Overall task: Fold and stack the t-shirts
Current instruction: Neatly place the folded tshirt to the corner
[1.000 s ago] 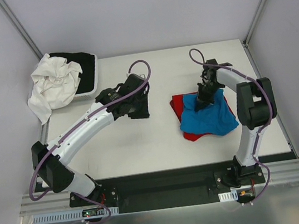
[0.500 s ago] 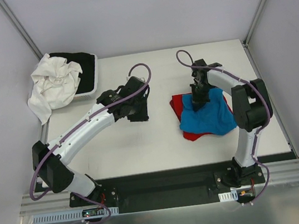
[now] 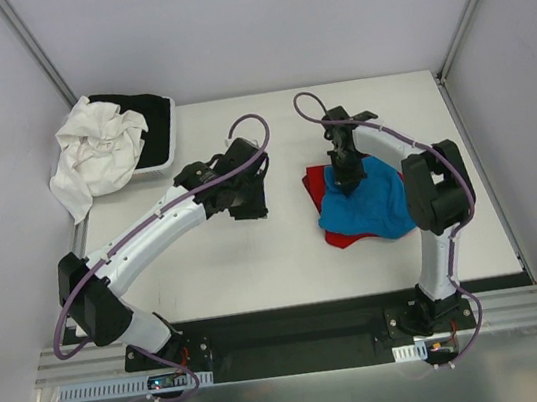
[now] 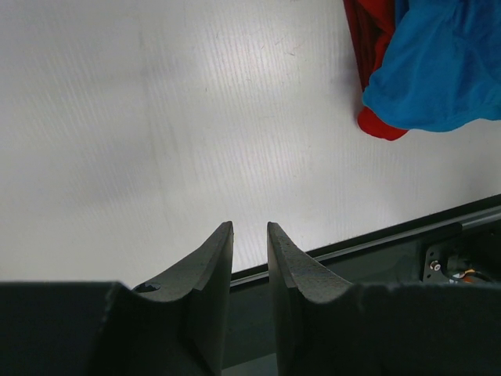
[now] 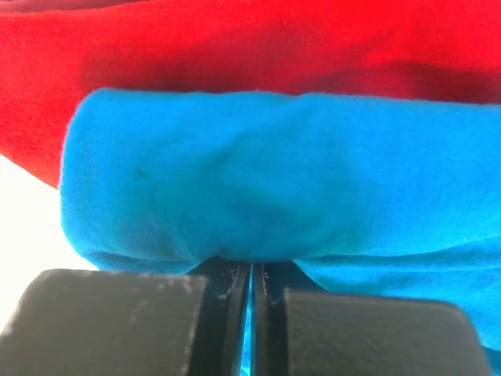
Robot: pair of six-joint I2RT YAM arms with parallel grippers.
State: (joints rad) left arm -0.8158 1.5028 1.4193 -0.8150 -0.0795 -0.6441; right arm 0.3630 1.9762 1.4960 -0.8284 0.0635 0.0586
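Top external: we've got the rumpled turquoise cotton t-shirt (image 3: 376, 210) atop the red cotton t-shirt (image 3: 318, 183), right gripper (image 3: 348, 181) pinching it, probably just tidying remaining.

My right arm (image 3: 437, 198) rises from its base, folds at the elbow beside the turquoise t-shirt (image 3: 376, 210) and reaches across it, wrist angled down. My right gripper (image 5: 251, 274) sits at the shirt's left side, fingers pressed together with a thin fold of its cloth pinched between them. My left arm (image 3: 147, 234) stretches long and low, well to the left of the shirt. My left gripper (image 4: 250, 231) hangs apart from the shirt, jaws parted by a narrow gap, nothing between them.
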